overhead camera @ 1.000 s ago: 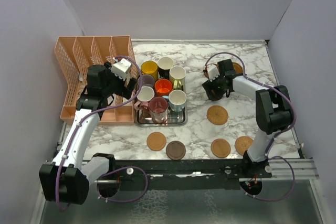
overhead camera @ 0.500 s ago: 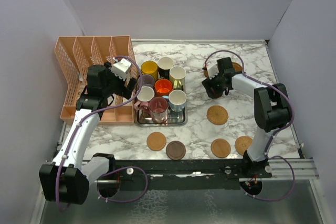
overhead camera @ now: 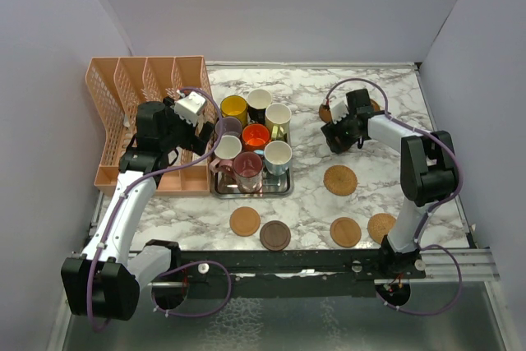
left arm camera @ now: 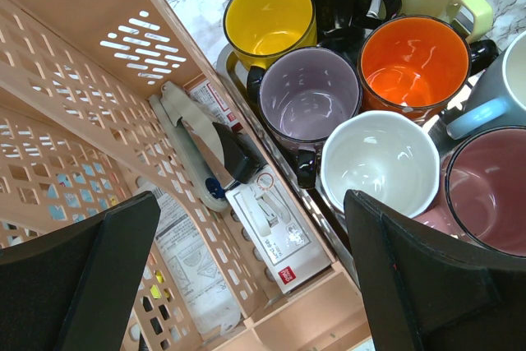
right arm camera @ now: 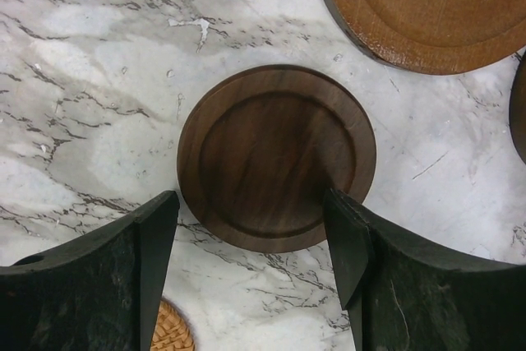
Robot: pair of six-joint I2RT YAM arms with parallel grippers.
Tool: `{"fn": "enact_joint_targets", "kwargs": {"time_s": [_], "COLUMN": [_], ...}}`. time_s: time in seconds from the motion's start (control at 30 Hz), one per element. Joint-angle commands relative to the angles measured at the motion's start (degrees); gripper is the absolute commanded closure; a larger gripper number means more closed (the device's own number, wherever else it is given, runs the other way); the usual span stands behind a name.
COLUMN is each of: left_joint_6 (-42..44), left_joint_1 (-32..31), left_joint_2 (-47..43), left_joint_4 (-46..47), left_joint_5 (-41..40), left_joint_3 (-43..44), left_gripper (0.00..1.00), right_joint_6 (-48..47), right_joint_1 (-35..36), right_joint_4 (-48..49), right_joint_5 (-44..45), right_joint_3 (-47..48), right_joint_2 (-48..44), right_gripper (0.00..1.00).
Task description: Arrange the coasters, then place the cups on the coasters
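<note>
Several cups stand packed on the steel tray [overhead camera: 285,187], among them a yellow cup [left arm camera: 269,18], a purple cup [left arm camera: 310,96] and an orange cup [left arm camera: 413,59]. My left gripper [left arm camera: 251,273] hangs open above the tray's left edge with nothing between its fingers. My right gripper [right arm camera: 251,240] is open, low over a dark brown coaster [right arm camera: 276,157] that lies flat on the marble. Its right finger [right arm camera: 386,260] overlaps the coaster's rim, while the left finger stands clear of it. Other coasters [overhead camera: 339,179] lie spread along the near side, such as a tan one [overhead camera: 245,221].
A peach file organizer [overhead camera: 140,121] with a boxed stapler [left arm camera: 267,228] stands left of the tray. A lighter wooden coaster [right arm camera: 427,6] lies just beyond the dark one and a woven coaster [right arm camera: 168,330] sits on the near side of my right gripper. Walls close in left and right.
My right gripper has shifted slightly toward the back right, by the far coasters. The left arm has not moved.
</note>
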Motion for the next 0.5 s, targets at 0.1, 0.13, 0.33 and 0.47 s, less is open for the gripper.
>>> {"fn": "enact_joint_targets", "kwargs": {"time_s": [0.1, 0.13, 0.33, 0.47], "left_joint_6": [0.3, 0.3, 0.2, 0.3], "left_joint_1": [-0.2, -0.2, -0.2, -0.2], "left_joint_2": [-1.0, -1.0, -0.7, -0.8], "left_joint_4": [-0.1, -0.1, -0.1, -0.2], "left_joint_5": [1.7, 1.7, 1.7, 1.7], "left_joint_3": [0.0, 0.0, 0.0, 0.0], "left_gripper": [0.01, 0.01, 0.01, 0.01], "right_joint_6": [-1.8, -1.8, -1.5, -0.6], "right_joint_1": [-0.3, -0.3, -0.3, -0.3], "right_joint_4": [-6.2, -6.2, -6.9, -6.0], "right_joint_5": [-4.8, -4.9, -5.8, -2.6], "right_joint_3": [-1.6, -2.0, -3.5, -3.4], "right_joint_2": [0.0, -0.6, -2.2, -2.2], "right_gripper": [0.31, 0.31, 0.32, 0.33]}}
